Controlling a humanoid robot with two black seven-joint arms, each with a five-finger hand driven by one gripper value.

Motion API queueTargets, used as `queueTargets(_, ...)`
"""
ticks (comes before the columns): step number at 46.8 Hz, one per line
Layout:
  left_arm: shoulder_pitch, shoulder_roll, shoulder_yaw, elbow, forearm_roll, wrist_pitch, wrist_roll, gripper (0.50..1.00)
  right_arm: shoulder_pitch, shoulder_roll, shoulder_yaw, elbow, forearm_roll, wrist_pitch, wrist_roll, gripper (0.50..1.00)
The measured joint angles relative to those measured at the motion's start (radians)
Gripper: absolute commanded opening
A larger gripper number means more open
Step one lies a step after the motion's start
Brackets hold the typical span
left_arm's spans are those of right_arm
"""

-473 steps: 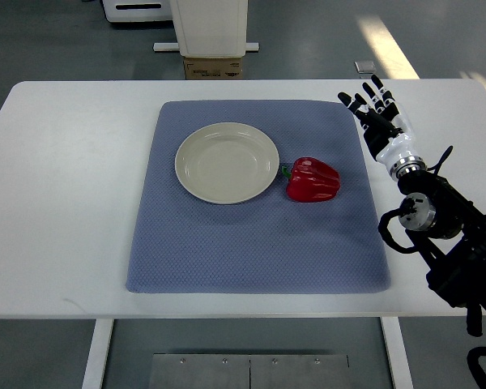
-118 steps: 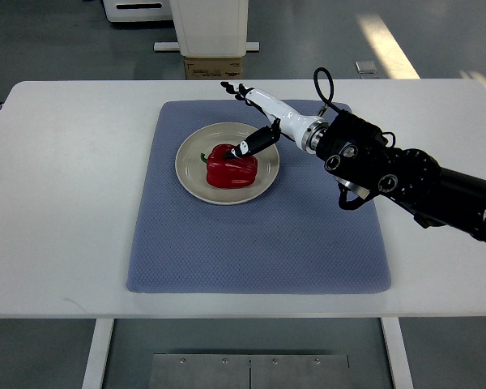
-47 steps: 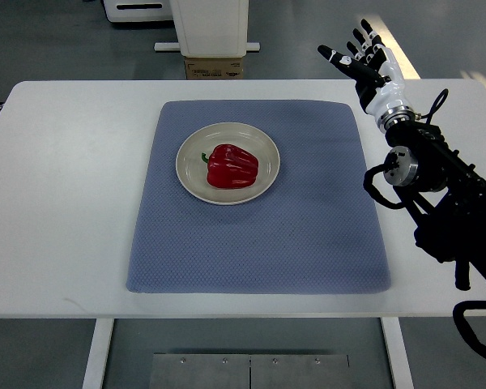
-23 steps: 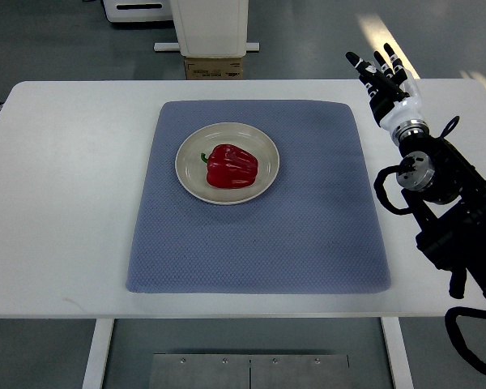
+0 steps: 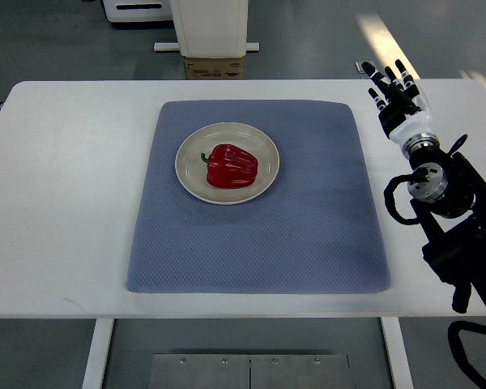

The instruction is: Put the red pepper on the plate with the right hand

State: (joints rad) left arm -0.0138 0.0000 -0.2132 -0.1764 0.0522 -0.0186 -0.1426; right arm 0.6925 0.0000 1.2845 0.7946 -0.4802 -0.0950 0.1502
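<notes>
A glossy red pepper point(image 5: 232, 165) with a green stem lies on its side in the middle of the cream plate point(image 5: 189, 148). The plate sits on the blue-grey mat point(image 5: 259, 243), toward its far left part. My right hand point(image 5: 393, 87) hovers over the white table beyond the mat's right edge, fingers spread and holding nothing, well apart from the pepper. Its black arm point(image 5: 454, 235) runs down the right side of the picture. No left arm shows.
The white table point(image 5: 65, 203) carries only the mat. A cardboard box point(image 5: 214, 68) and a white cabinet base point(image 5: 211, 28) stand on the floor beyond the far edge.
The pepper went from the mat beside the plate onto the plate. My right hand let go of it and drew back to the right; over the last second it drifted slightly further right.
</notes>
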Motion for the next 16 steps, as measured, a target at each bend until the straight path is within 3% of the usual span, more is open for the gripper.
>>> queueTargets(16,0.0,0.0,0.0,0.0,0.0,0.0,0.0,1.0,-0.04,0.0,0.003,0.0,0.0,0.0,0.002,1.0)
